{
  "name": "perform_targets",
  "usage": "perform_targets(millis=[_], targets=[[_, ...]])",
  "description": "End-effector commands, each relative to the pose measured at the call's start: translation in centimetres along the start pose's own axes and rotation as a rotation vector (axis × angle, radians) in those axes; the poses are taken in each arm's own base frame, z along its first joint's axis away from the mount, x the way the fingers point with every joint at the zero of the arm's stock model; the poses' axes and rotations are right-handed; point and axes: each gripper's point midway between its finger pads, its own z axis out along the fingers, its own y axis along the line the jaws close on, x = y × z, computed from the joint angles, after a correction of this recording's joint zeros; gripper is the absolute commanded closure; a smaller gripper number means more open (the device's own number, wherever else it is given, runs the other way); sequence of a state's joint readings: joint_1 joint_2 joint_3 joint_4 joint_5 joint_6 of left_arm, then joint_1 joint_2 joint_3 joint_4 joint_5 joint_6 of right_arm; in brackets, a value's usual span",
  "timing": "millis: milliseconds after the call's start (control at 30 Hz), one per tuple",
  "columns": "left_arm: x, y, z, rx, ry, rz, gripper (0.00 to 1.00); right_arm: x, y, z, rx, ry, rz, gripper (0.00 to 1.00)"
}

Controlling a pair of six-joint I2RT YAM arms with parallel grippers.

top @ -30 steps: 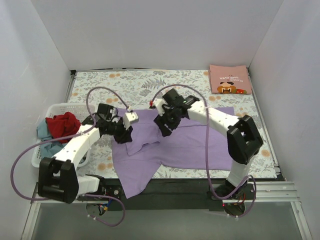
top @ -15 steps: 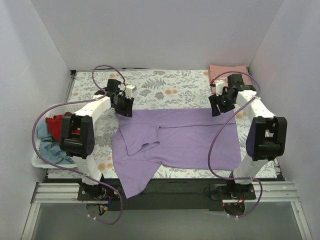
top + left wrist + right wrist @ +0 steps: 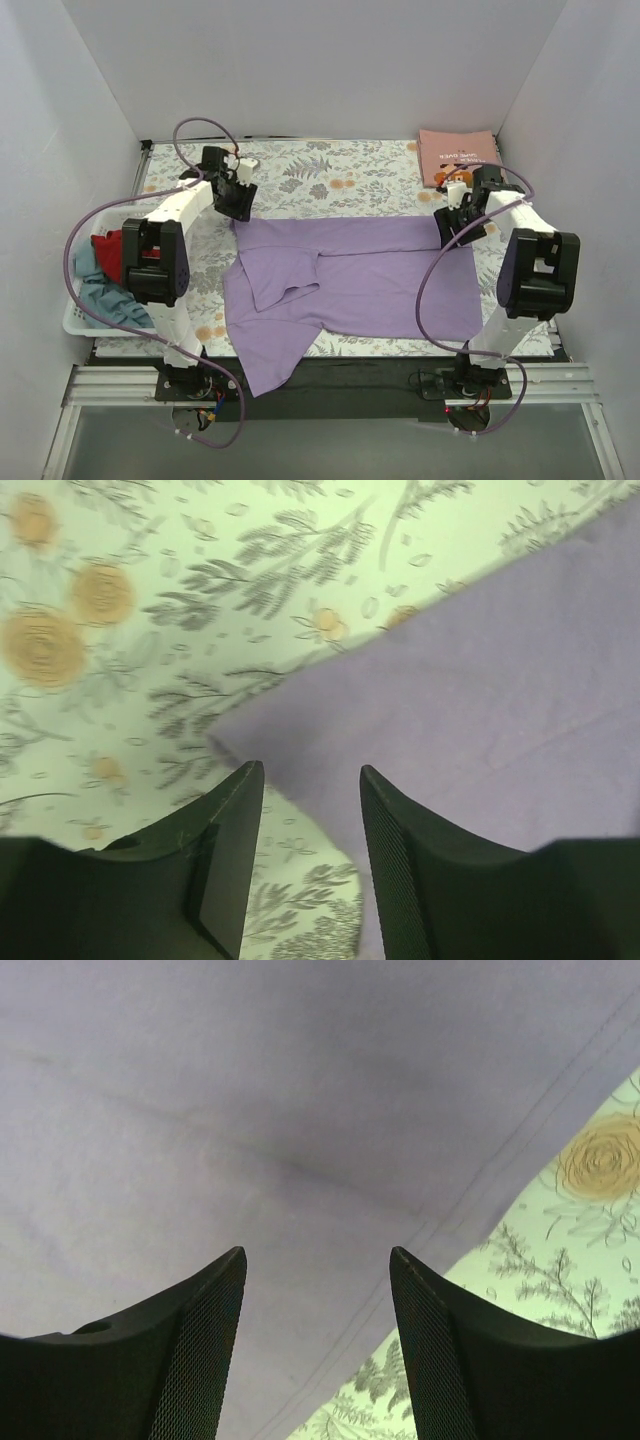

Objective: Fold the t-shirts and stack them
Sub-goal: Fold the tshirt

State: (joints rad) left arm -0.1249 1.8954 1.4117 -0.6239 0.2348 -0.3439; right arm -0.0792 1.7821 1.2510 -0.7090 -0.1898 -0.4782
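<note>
The lavender-purple t-shirt lies spread on the floral cloth, its near-left part hanging over the table's front edge. My left gripper hovers open above its far-left corner; nothing is between the fingers. My right gripper hovers open above its far-right hem, also empty. The folded salmon-pink t-shirt with brown print lies at the far right corner. A red t-shirt and a grey-blue t-shirt sit in the white basket.
The basket stands at the table's left edge. White walls enclose the table on three sides. Purple cables loop from both arms. The floral table cloth covers the table.
Both arms swung outward from the shirt's middle to its far corners. The shirt's far edge is still straight. Both grippers have come down slightly over the corners.
</note>
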Motion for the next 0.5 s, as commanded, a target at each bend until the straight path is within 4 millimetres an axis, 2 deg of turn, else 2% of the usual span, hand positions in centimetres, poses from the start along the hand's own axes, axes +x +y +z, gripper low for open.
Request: perform_targets(millis=[0, 100, 267, 400, 467], targets=[[-1.7, 2.5, -1.9, -0.049, -0.036, 0.087, 0.57, -0.5, 1.2, -3.2, 0.006, -0.088, -0.059, 0.34], [-1.5, 3.1, -1.1, -0.034, -0.015, 0.109, 0.49, 1.1, 1.4, -3.0, 0.018, -0.052, -0.063, 0.34], [-1.0, 3.5, 0.2, -0.022, 0.007, 0.129, 0.47, 3.9, 1.1, -2.1, 0.043, 0.035, -0.071, 0.36], [-0.6, 4.1, 1.1, -0.030, 0.021, 0.134, 0.48, 6.3, 1.1, -0.6, 0.047, 0.098, -0.068, 0.37], [-0.3, 4.4, 1.5, -0.032, 0.029, 0.135, 0.47, 6.7, 0.9, 0.0, 0.056, 0.110, -0.070, 0.37]])
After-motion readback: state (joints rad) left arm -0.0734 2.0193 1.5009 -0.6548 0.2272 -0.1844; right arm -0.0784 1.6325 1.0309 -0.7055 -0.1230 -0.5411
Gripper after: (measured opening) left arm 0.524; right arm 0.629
